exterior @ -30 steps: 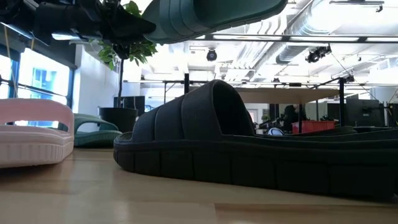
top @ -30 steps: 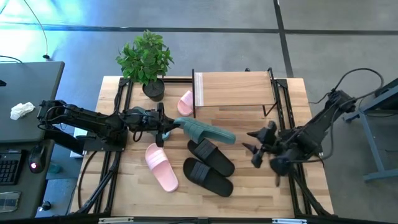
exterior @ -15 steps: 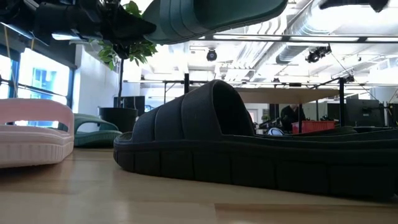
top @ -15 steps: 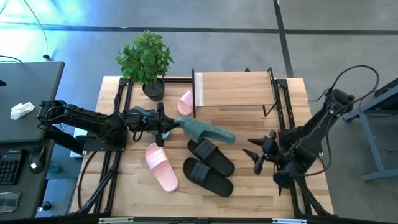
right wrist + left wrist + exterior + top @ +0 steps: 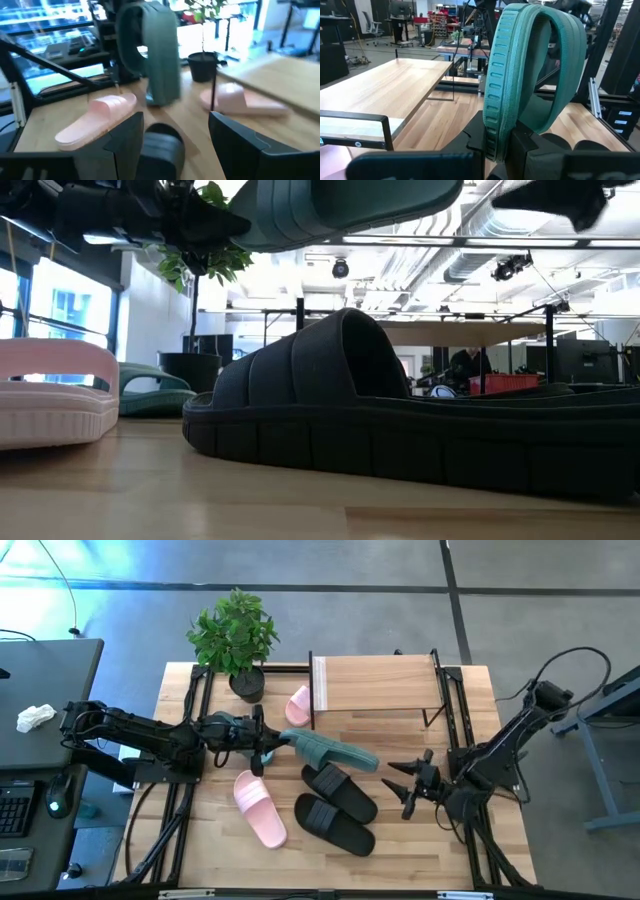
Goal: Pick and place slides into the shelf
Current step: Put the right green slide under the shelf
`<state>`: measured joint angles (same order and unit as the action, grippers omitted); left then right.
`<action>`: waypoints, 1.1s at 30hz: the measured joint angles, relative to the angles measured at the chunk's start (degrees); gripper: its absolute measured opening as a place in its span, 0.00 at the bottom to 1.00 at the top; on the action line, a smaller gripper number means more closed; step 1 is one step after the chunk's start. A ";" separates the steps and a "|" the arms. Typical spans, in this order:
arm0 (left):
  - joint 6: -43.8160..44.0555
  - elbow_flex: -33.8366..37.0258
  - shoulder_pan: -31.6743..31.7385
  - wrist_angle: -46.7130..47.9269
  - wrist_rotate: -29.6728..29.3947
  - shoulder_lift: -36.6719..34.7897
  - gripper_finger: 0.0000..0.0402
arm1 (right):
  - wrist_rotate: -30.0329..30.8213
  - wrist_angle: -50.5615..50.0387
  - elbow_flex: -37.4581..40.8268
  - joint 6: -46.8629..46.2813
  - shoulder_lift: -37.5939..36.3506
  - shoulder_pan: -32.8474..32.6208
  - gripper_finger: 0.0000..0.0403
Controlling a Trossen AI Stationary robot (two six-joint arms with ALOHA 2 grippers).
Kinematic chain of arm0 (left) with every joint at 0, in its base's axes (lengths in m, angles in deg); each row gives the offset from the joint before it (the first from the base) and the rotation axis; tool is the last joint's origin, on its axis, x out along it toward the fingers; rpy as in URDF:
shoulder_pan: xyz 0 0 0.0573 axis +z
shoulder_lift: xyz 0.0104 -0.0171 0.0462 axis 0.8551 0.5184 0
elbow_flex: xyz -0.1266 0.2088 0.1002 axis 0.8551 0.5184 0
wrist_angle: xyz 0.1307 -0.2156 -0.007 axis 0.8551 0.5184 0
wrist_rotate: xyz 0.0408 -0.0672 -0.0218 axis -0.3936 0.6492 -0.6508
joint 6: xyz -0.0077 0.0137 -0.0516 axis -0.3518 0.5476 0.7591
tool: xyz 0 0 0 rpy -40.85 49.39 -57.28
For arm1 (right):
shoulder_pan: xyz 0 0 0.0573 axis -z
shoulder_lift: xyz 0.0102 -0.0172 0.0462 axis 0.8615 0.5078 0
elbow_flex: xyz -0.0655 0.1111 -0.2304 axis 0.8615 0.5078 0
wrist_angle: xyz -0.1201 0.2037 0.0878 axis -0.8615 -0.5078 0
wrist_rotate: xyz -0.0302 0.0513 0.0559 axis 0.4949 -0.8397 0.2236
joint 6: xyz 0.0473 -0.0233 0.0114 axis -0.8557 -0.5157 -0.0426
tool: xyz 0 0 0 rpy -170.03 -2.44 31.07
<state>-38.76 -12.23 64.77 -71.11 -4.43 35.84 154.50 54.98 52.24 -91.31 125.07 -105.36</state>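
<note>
1. Clamped jaws of the left gripper [image 5: 268, 745] pinch the toe edge of a teal slide [image 5: 335, 753], holding it off the table at the centre of the high view; the left wrist view shows its ribbed rubbery sole rim [image 5: 497, 85] and smooth wide strap standing on edge between the dark fingers [image 5: 475, 142].
2. Spread jaws mark the right gripper [image 5: 405, 785], which hangs empty at centre right of the high view, near the heel end of the black pair.
3. Two black slides [image 5: 338, 807] lie side by side, slanted, below the frame's centre; the low view shows one with a moulded, ridged strap [image 5: 320, 375] and a thick grooved sole.
4. One pale pink slide [image 5: 259, 806] lies lower left of centre, smooth and rounded.
5. A second pink slide [image 5: 298, 705] rests just beside the left legs of the shelf [image 5: 375, 683], a light wooden board on thin black metal legs at upper centre.
6. Another teal slide [image 5: 150, 385] shows in the low view beside a leafy potted plant [image 5: 236, 635], at that frame's left.
</note>
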 joint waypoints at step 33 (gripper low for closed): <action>0.17 0.00 0.01 0.75 -0.16 0.00 0.16 | -13.33 9.18 -0.75 9.61 0.04 12.86 0.07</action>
<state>-38.59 -12.23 64.79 -70.36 -4.59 35.84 141.16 64.16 51.49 -81.70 125.12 -92.50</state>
